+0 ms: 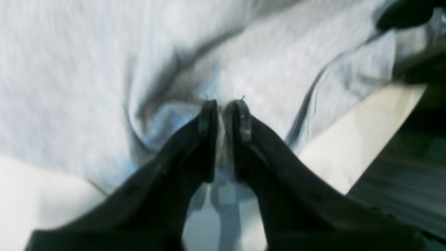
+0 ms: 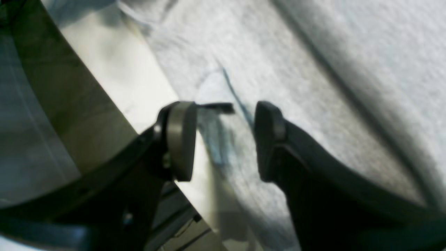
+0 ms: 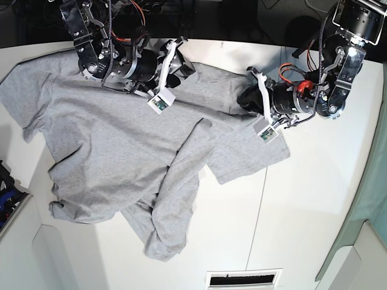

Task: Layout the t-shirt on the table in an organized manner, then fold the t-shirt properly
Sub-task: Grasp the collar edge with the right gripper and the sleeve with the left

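Note:
The grey t-shirt (image 3: 121, 145) lies crumpled on the white table (image 3: 314, 199), one sleeve spread to the right and the lower part bunched toward the front. My left gripper (image 1: 223, 106) is shut on a pinch of t-shirt (image 1: 104, 69) fabric, with folds radiating from the fingertips; in the base view this left gripper (image 3: 247, 96) sits at the shirt's upper right. At the shirt's far edge my right gripper (image 3: 181, 63) is open. Close up, the right gripper (image 2: 223, 111) straddles a seamed edge of the t-shirt (image 2: 331, 69) without closing on it.
The table's far edge (image 2: 115, 87) runs just left of the right gripper, with dark floor beyond it. A thin dark seam (image 3: 261, 199) crosses the tabletop and a vent grille (image 3: 242, 280) sits at the front edge. A blue object (image 3: 9, 196) lies at the left and a teal curtain (image 3: 369, 193) hangs at the right.

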You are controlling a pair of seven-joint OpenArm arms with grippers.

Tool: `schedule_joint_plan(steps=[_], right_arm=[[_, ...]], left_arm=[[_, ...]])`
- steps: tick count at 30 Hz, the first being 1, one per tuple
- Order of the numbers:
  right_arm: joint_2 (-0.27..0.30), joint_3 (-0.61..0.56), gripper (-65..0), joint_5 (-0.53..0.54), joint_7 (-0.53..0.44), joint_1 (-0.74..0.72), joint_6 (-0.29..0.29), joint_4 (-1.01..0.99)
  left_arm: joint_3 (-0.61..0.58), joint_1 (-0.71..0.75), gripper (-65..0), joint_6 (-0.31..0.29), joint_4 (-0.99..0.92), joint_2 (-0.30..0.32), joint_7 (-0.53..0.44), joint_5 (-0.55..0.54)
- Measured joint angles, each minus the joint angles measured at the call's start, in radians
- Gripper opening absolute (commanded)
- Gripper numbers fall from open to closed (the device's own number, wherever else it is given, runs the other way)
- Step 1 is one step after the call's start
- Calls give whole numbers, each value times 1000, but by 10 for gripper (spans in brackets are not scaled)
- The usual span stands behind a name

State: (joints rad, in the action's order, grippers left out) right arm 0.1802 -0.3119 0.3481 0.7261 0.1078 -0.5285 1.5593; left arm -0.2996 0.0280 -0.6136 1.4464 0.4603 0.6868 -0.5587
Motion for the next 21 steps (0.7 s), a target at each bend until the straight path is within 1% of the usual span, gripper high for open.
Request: schedule_joint_plan(steps=[1, 5, 7, 12, 14, 17, 21], right_arm=[[0, 0, -395, 2, 0, 3, 0, 0], [0, 0, -484, 3, 0, 23, 0, 0], [0, 0, -503, 3, 0, 28, 0, 0], [0, 0, -503, 3, 0, 26, 0, 0], [0, 0, -503, 3, 0, 26, 0, 0], [0, 0, -503, 3, 0, 26, 0, 0], [0, 0, -503, 3, 4, 26, 0, 0]], left_arm=[[0, -5, -541, 2, 0, -9, 1, 13], [0, -32, -541, 12, -1, -43, 3, 15], [0, -51, -541, 28, -1, -64, 3, 17], [2, -78, -541, 31, -1, -120, 0, 19], [2, -78, -541, 30, -10, -151, -10, 43], [2, -80, -541, 30, -70, -200, -54, 104], [3, -95, -541, 21, -193, -257, -106, 136]])
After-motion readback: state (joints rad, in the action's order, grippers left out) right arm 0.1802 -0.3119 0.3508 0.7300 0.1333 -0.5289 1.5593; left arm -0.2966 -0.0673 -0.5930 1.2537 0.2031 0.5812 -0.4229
